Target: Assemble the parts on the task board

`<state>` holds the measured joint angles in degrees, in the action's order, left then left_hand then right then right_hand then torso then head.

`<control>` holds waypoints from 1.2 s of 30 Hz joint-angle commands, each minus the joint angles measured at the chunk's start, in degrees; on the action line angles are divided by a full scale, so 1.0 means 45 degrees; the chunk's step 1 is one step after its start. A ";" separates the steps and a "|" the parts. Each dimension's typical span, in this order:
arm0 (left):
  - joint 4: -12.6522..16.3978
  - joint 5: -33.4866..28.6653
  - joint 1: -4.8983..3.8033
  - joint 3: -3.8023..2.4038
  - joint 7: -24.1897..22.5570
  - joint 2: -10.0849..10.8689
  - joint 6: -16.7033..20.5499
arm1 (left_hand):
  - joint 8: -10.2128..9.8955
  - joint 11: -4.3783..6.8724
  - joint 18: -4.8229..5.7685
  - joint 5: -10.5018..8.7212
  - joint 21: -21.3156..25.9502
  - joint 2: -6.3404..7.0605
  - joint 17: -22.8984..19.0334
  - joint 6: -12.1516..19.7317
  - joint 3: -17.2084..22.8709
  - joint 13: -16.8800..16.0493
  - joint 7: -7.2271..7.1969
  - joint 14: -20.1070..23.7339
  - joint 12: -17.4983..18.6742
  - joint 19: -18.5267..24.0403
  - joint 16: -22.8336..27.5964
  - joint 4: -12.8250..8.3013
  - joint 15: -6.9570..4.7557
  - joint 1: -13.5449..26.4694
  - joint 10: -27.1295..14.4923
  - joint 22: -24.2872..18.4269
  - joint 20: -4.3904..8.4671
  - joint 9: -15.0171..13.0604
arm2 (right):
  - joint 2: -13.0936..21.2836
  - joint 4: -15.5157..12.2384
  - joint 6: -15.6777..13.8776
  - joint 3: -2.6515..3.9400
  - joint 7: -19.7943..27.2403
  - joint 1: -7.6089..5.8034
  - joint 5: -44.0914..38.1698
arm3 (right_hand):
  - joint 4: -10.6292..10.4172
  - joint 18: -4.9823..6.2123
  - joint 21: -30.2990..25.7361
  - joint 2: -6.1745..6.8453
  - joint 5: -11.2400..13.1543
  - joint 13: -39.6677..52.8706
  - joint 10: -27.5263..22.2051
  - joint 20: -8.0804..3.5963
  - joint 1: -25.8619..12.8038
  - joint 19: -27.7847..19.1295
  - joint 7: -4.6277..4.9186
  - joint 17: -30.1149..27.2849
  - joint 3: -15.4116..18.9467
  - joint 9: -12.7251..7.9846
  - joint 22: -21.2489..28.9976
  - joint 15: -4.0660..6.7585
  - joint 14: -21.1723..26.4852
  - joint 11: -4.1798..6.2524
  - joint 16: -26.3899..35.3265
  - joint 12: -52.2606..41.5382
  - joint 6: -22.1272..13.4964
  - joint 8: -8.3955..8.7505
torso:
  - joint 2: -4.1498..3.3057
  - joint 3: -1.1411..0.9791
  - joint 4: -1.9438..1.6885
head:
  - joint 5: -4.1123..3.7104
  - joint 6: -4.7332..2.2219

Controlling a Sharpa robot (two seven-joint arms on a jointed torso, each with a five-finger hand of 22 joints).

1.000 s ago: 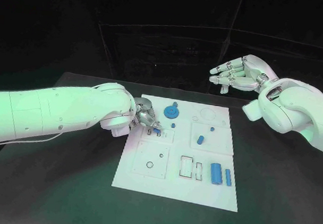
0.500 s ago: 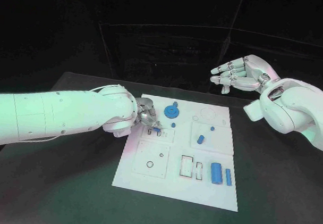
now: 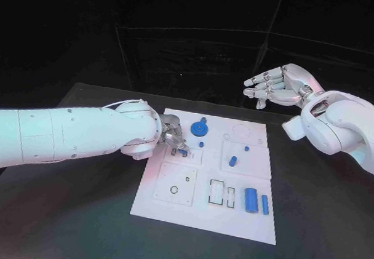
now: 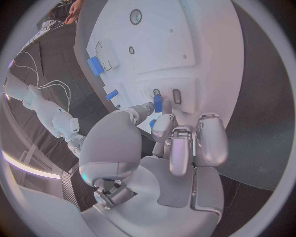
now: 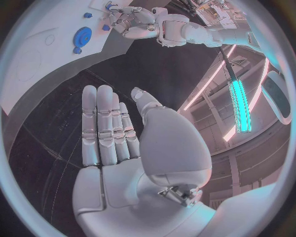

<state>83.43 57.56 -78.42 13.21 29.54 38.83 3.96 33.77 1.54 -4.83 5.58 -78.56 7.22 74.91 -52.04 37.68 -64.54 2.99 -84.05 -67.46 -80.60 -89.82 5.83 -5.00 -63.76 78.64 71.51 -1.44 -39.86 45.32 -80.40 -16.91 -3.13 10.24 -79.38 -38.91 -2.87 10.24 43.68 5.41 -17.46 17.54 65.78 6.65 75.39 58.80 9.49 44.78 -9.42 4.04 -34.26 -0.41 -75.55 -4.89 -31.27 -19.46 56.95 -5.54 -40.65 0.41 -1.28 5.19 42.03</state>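
The left hand point(image 3: 170, 138) is working at the far-left part of the task board point(image 3: 199, 212), pinching a small blue part point(image 4: 157, 102) between thumb and fingertip. In the left wrist view, the part is pointing away from the fingertips toward two small rectangular slots point(image 4: 167, 94) just beyond them. The step in hand appears to be insertion of this part into one of those slots. The next move likely calls for aligning the part squarely over the slot, then pressing it down without tilting.

The right hand point(image 3: 277, 84) is hovering above the far edge of the table, well apart from the board, fingers extended and holding nothing. A blue gear point(image 3: 199, 129) is lying beyond the left fingertips.
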 commanded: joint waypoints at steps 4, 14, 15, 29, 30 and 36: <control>-0.0004 0.0217 0.0004 0.0011 0.0255 -0.0042 -0.0388 | 0.0086 0.0032 0.0156 0.0041 -0.0078 0.0029 0.3354 -0.0059 0.1758 0.0004 -0.0094 -0.1321 -0.0047 -0.0081 -0.0039 -0.1791 0.0038 -0.0139 0.0103 0.0012 -0.0037 -0.0024 | -0.0017 -0.0014 0.0085 0.0007 0.0075 -0.0024 -0.0137 | -0.0060 0.0037 -0.0087 -0.0011 -0.0082 -0.0012 -0.0065 0.0031 -0.0073 -0.0086 0.0003 -0.0011 0.0010 0.0001 -0.0013 -0.0038 -0.0072 0.0022 0.0045 0.0001 -0.0095 -0.0039 | 0.0003 0.0006 0.0006 | -0.0011 0.0007; -0.0002 0.0217 0.0005 0.0012 0.0363 -0.0054 -0.0595 | 0.0088 0.0034 0.0156 0.0036 -0.0079 0.0050 0.3354 -0.0075 0.1753 -0.0006 -0.0099 -0.1321 -0.0060 -0.0084 -0.0039 -0.1787 0.0037 -0.0103 0.0117 0.0016 -0.0036 -0.0023 | -0.0032 -0.0007 0.0090 0.0007 0.0079 -0.0024 -0.0161 | -0.0060 0.0037 -0.0087 -0.0011 -0.0082 -0.0012 -0.0065 0.0031 -0.0073 -0.0086 0.0003 -0.0011 0.0010 0.0001 -0.0013 -0.0038 -0.0072 0.0022 0.0045 0.0001 -0.0095 -0.0039 | 0.0005 0.0005 -0.0003 | 0.0000 0.0024; -0.0001 0.0216 0.0005 0.0012 0.0373 -0.0053 -0.0618 | 0.0088 0.0035 0.0156 0.0035 -0.0078 0.0055 0.3354 -0.0078 0.1751 -0.0009 -0.0101 -0.1321 -0.0063 -0.0084 -0.0039 -0.1786 0.0037 -0.0095 0.0121 0.0015 -0.0036 -0.0023 | -0.0034 -0.0007 0.0090 0.0007 0.0079 -0.0024 -0.0162 | -0.0060 0.0037 -0.0087 -0.0011 -0.0082 -0.0012 -0.0065 0.0031 -0.0073 -0.0086 0.0003 -0.0011 0.0010 0.0001 -0.0013 -0.0038 -0.0072 0.0022 0.0045 0.0001 -0.0095 -0.0039 | 0.0005 0.0006 -0.0001 | 0.0003 0.0025; 0.0060 0.0215 0.0005 0.0013 0.0374 -0.0063 -0.0745 | 0.0101 0.0052 0.0164 0.0025 -0.0098 0.0114 0.3354 -0.0147 0.1724 -0.0022 -0.0131 -0.1321 -0.0083 -0.0104 -0.0039 -0.1785 0.0032 -0.0010 0.0151 0.0054 -0.0033 -0.0021 | -0.0051 0.0002 0.0100 0.0006 0.0074 -0.0024 -0.0164 | -0.0060 0.0037 -0.0087 -0.0011 -0.0082 -0.0012 -0.0065 0.0031 -0.0073 -0.0086 0.0003 -0.0011 0.0010 0.0001 -0.0013 -0.0038 -0.0072 0.0022 0.0045 0.0001 -0.0095 -0.0039 | 0.0000 0.0004 0.0002 | 0.0009 0.0057; 0.0062 0.0214 0.0005 0.0013 0.0369 -0.0067 -0.0746 | 0.0103 0.0056 0.0165 0.0025 -0.0100 0.0120 0.3354 -0.0159 0.1721 -0.0026 -0.0136 -0.1321 -0.0088 -0.0107 -0.0039 -0.1783 0.0030 0.0003 0.0156 0.0059 -0.0032 -0.0020 | -0.0054 0.0004 0.0102 0.0006 0.0074 -0.0024 -0.0164 | -0.0064 0.0037 -0.0094 -0.0024 -0.0098 -0.0021 -0.0078 0.0034 -0.0058 -0.0089 0.0006 -0.0025 0.0001 0.0001 -0.0014 -0.0041 -0.0069 0.0019 0.0048 0.0004 -0.0104 -0.0038 | 0.0001 0.0002 0.0000 | 0.0012 0.0059; 0.0083 0.0204 0.0005 0.0013 0.0360 -0.0077 -0.0772 | 0.0107 0.0067 0.0170 0.0021 -0.0115 0.0137 0.3354 -0.0197 0.1705 -0.0020 -0.0153 -0.1321 -0.0087 -0.0121 -0.0039 -0.1775 0.0023 0.0046 0.0167 0.0087 -0.0029 -0.0017 | -0.0060 0.0011 0.0106 0.0006 0.0070 -0.0023 -0.0164 | -0.0067 0.0037 -0.0097 -0.0031 -0.0106 -0.0026 -0.0084 0.0036 -0.0051 -0.0090 0.0008 -0.0033 -0.0003 0.0000 -0.0014 -0.0042 -0.0067 0.0018 0.0050 0.0005 -0.0108 -0.0038 | 0.0001 0.0000 0.0005 | 0.0011 0.0063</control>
<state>83.69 58.08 -78.49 13.18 30.46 38.49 1.70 33.93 1.93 -4.83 5.33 -78.79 7.41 74.91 -52.77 37.73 -64.57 2.47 -84.05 -67.67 -80.80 -89.82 5.78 -5.00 -63.41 79.06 71.85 -1.64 -39.98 45.10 -80.32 -16.77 -3.14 10.25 -79.38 -39.56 -2.86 10.24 43.43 5.41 -17.75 17.47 65.71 6.65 75.40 58.80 9.49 44.69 -9.42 4.04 -34.25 -0.41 -75.55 -4.81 -31.28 -19.46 56.95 -5.54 -40.63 0.43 -1.25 5.25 42.33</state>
